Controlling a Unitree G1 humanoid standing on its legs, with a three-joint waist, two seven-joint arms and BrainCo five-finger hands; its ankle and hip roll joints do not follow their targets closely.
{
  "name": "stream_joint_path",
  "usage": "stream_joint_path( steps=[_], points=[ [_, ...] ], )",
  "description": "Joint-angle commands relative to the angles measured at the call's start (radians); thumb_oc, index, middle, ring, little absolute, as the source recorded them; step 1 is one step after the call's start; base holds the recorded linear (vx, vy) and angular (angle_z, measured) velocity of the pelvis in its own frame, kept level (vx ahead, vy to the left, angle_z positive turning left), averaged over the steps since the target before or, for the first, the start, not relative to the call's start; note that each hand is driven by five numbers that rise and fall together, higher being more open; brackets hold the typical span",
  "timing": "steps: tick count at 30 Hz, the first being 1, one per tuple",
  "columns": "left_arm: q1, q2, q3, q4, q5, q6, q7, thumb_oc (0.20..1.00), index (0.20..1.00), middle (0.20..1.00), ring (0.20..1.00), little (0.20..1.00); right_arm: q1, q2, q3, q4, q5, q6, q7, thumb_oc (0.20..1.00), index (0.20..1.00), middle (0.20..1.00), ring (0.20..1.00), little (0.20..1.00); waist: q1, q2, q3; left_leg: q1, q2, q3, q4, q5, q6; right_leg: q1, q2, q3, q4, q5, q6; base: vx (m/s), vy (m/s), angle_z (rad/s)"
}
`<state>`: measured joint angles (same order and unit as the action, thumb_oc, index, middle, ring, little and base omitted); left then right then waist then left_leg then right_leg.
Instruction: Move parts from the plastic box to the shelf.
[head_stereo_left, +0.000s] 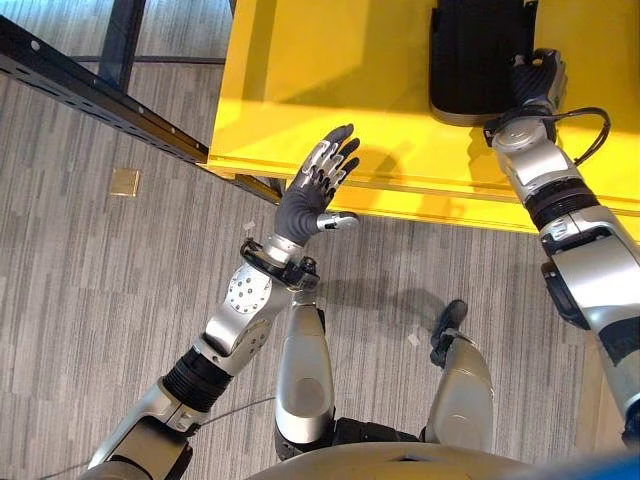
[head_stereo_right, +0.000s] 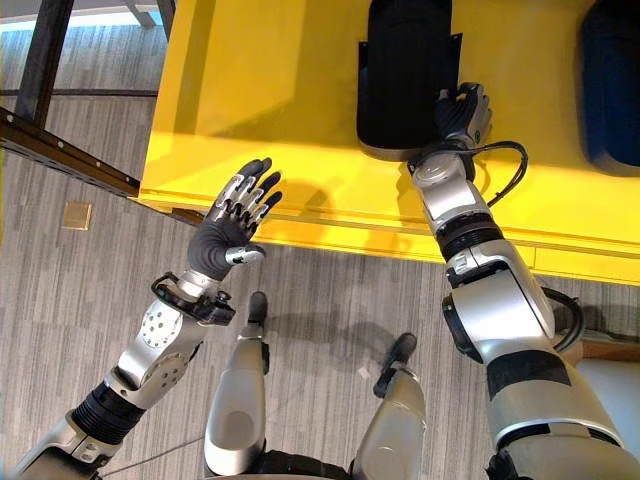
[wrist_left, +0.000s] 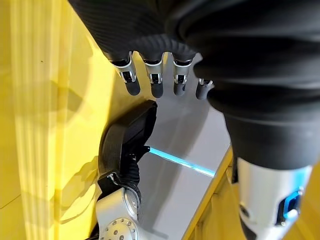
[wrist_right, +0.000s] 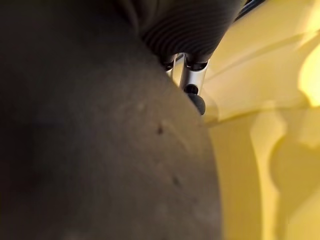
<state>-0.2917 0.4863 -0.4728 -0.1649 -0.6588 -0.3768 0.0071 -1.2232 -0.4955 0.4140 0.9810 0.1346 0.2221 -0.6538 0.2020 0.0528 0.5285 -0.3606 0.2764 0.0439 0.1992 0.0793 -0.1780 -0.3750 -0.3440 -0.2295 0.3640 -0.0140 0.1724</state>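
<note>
Over the yellow table (head_stereo_right: 260, 90), the right robot hand (head_stereo_right: 462, 112) holds a tilted black part by its near right edge. Well to the left, the left robot hand (head_stereo_right: 232, 228) hovers at the table's front edge, fingers straight and spread, holding nothing.

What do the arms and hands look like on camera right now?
Both arms are silver-grey with black ribbed bands. The left hand and right hand wear dark ribbed covers, with silver, dark-tipped fingers. A black cable loops at the right wrist.
</note>
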Motion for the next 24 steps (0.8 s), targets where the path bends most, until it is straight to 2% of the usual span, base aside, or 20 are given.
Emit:
stream_joint_path(
  steps=[1, 13, 24],
  points=[
    [-0.009, 0.003, -0.029, -0.108, -0.030, -0.039, -0.004, 1.000, 1.000, 1.000, 1.000, 1.000, -0.150, -0.080, 0.046, 0.004, -0.032, -0.034, -0.054, 0.200, 0.200, 0.200, 0.200, 0.200, 0.010, 0.020, -0.008, 0.015, 0.000, 0.114, 0.024, -0.001, 0.058, -0.030, 0.030, -0.058, 0.118, -0.051, -0.043, 0.04, -0.009, 0.01],
    [0.000, 0.011, -0.042, -0.115, -0.042, -0.040, -0.020, 1.000, 1.000, 1.000, 1.000, 1.000, -0.165, -0.132, 0.066, 0.019, -0.082, -0.038, -0.075, 0.200, 0.200, 0.200, 0.200, 0.200, 0.002, 0.032, -0.008, 0.008, -0.002, 0.115, 0.034, -0.009, 0.059, -0.050, 0.030, -0.045, 0.145, -0.067, -0.047, 0.03, -0.010, 0.00],
    [0.009, 0.015, -0.041, -0.116, -0.061, -0.035, -0.035, 1.000, 1.000, 1.000, 1.000, 1.000, -0.174, -0.164, 0.096, 0.009, -0.188, -0.045, -0.023, 0.200, 0.200, 0.200, 0.200, 0.200, -0.003, 0.039, -0.008, 0.009, 0.000, 0.115, 0.043, -0.015, 0.057, -0.060, 0.029, -0.034, 0.165, -0.077, -0.050, 0.01, -0.004, 0.00]
  ],
)
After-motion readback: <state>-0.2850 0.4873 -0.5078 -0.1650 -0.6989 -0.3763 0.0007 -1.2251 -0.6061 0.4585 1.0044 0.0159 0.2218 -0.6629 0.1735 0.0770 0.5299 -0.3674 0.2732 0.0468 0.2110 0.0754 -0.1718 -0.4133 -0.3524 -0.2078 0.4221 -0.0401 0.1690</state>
